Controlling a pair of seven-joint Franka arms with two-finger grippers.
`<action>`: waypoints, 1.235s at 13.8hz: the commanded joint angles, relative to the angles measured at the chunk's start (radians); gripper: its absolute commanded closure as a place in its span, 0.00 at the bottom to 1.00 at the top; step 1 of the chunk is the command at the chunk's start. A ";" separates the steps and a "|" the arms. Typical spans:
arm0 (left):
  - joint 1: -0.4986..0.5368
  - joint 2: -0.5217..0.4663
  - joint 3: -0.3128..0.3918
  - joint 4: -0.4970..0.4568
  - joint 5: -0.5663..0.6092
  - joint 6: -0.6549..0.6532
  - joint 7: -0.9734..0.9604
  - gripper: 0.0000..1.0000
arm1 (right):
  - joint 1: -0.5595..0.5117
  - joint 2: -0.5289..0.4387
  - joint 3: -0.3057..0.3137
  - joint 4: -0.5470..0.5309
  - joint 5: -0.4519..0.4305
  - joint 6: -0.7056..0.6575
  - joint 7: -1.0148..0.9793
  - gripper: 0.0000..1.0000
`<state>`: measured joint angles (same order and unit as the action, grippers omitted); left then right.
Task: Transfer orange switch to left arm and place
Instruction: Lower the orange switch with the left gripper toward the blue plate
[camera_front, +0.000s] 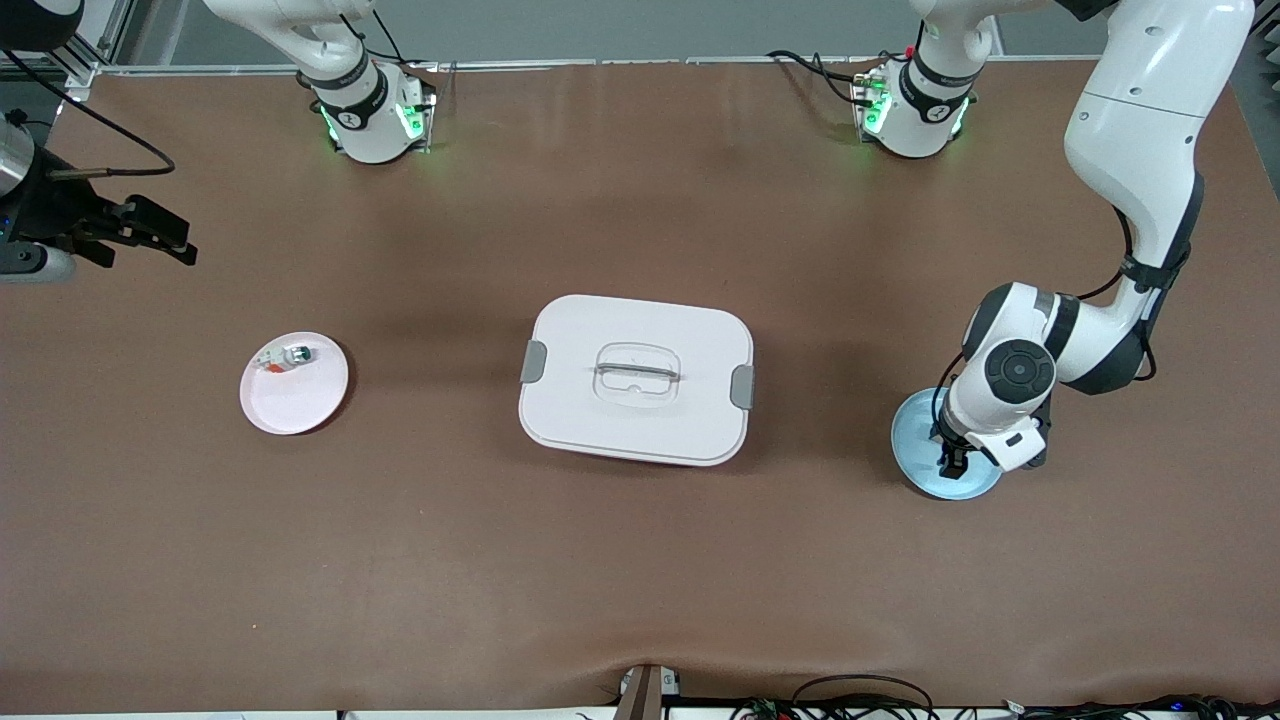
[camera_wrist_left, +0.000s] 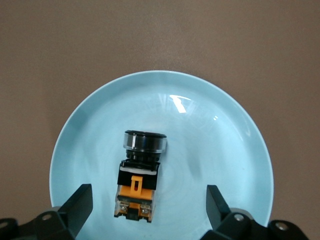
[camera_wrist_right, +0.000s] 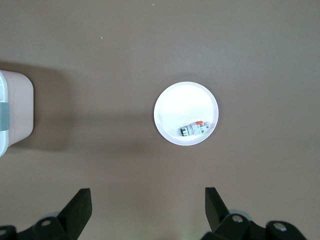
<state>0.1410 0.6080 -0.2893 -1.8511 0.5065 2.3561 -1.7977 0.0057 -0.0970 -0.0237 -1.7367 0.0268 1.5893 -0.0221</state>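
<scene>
Here we found the orange switch (camera_wrist_left: 139, 175) lying on its side in the light-blue plate (camera_wrist_left: 235, 150) at the left arm's end of the table. The left gripper (camera_front: 952, 462) hung low over that plate, its jaws spread wide and holding nothing; the switch lay between the two fingertips (camera_wrist_left: 80, 205) without touching either. The right gripper (camera_front: 160, 235) waited up in the air over the right arm's end of the table, also wide open and empty, with the pink plate (camera_front: 300, 405) and the small white-and-green part (camera_front: 285, 358) below it. The box (camera_front: 637, 380) sat in the middle of the table, between the two plates and well apart from both.

We judged that the switch had reached its plate and that only the withdrawal was left. The main risk we saw lay in the left arm's retreat. If the gripper rose at a slant, a fingertip could catch the switch and roll it off the plate, or drag the plate itself. A sweep toward the middle of the table at low height could also strike the box.
</scene>
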 joint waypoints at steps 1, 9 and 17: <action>0.009 -0.017 -0.007 0.000 0.023 -0.001 -0.006 0.00 | 0.002 -0.027 -0.001 -0.029 0.005 -0.002 0.013 0.00; 0.009 -0.039 -0.008 0.035 0.007 -0.087 0.135 0.00 | 0.004 -0.026 -0.001 0.017 0.015 -0.022 0.019 0.00; 0.009 -0.040 -0.037 0.050 0.007 -0.093 0.515 0.00 | 0.004 -0.026 -0.001 0.020 0.013 -0.037 0.071 0.00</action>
<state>0.1414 0.5817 -0.3087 -1.8020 0.5066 2.2847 -1.3956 0.0057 -0.1118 -0.0234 -1.7227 0.0268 1.5673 0.0327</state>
